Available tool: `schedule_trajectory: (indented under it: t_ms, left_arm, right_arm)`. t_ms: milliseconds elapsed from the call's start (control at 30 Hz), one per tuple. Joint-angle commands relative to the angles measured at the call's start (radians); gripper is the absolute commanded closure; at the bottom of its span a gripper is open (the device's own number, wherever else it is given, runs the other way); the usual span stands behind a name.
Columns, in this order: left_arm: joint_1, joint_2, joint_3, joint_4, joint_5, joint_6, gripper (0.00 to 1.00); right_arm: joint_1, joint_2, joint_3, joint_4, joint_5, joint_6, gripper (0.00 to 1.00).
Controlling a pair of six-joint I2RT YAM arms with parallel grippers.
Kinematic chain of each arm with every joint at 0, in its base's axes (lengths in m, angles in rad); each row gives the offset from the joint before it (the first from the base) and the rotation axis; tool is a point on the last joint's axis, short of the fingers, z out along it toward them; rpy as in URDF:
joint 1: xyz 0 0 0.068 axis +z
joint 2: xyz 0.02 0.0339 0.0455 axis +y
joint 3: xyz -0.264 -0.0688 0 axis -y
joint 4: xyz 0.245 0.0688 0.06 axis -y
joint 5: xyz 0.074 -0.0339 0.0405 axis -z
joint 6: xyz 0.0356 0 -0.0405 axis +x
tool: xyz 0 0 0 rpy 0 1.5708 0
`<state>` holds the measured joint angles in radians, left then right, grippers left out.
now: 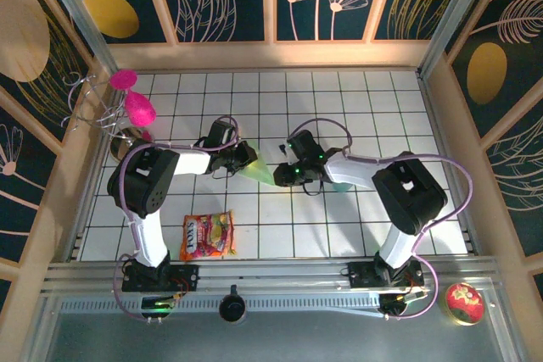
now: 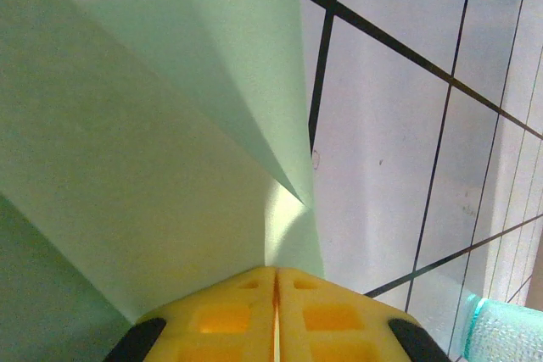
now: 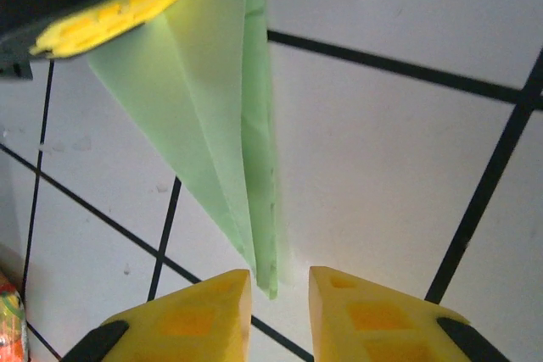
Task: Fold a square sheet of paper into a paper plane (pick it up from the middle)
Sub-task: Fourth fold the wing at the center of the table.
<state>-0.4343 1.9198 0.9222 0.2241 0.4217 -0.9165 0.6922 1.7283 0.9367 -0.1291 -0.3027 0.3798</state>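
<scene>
1. A white table (image 1: 382, 99) ruled in a dark grid is sitting inside dark wall panels painted with gold leaf shapes. From above, both arms are reaching toward the middle. The paper plane (image 1: 261, 171) is showing there as a small mint-green wedge between the left gripper (image 1: 242, 158) and the right gripper (image 1: 284, 177). A candy bag (image 1: 206, 235) is lying nearer the bases, just beside the left arm. From this height the finger positions are too small to read.

2. The left wrist camera is giving the close detail. The left gripper (image 2: 276, 294) is pressing its yellow fingers together and pinching the wide end of the paper plane (image 2: 170, 167). One diagonal fold is overlapping the sheet and casting a soft shadow. A translucent teal cup (image 2: 505, 332) is peeking in at the lower right corner.

3. The right wrist camera is looking from the other end. The right gripper (image 3: 280, 294) is holding its fingers spread, and the tip of the paper plane (image 3: 229, 125) is pointing into the gap between them, clamped by neither. Here the plane is reading as a long, slim, layered triangle with a centre crease. The left gripper (image 3: 119, 6) is gripping its far end.
</scene>
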Motion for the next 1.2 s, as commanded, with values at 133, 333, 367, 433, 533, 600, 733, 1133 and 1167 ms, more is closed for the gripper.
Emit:
schedule_trajectory:
  t_ms: [133,333,367,433,533,600,733,1133,1167]
  left_arm:
    - [0.008,0.04,-0.011,-0.117,-0.081,0.033,0.91]
    - [0.008,0.041,-0.009,-0.119,-0.09,0.025,0.91]
    - [0.008,0.041,-0.009,-0.121,-0.093,0.022,0.92]
    - [0.008,0.046,-0.004,-0.132,-0.101,0.02,0.92]
    - [0.008,0.057,0.007,-0.155,-0.118,0.019,0.92]
    - [0.008,0.064,0.013,-0.173,-0.132,0.017,0.93]
    - [0.008,0.085,0.02,-0.208,-0.165,0.018,0.94]
    - [0.008,0.138,0.044,-0.281,-0.253,0.035,0.94]
    - [0.008,0.142,0.043,-0.281,-0.253,0.035,0.94]
  right_arm:
    - [0.001,0.068,0.106,0.048,-0.048,-0.012,0.79]
    - [-0.003,0.126,0.129,0.13,-0.178,-0.008,0.87]
    - [-0.006,0.138,0.134,0.141,-0.192,-0.008,0.88]
    - [-0.014,0.158,0.138,0.158,-0.213,-0.008,0.89]
    - [-0.026,0.182,0.142,0.181,-0.245,-0.011,0.9]
    - [-0.034,0.2,0.145,0.183,-0.264,-0.017,0.92]
    - [-0.045,0.233,0.15,0.173,-0.28,-0.037,0.93]
    - [-0.063,0.258,0.116,0.07,-0.266,-0.133,0.96]
    - [-0.065,0.254,0.109,0.056,-0.27,-0.146,0.96]
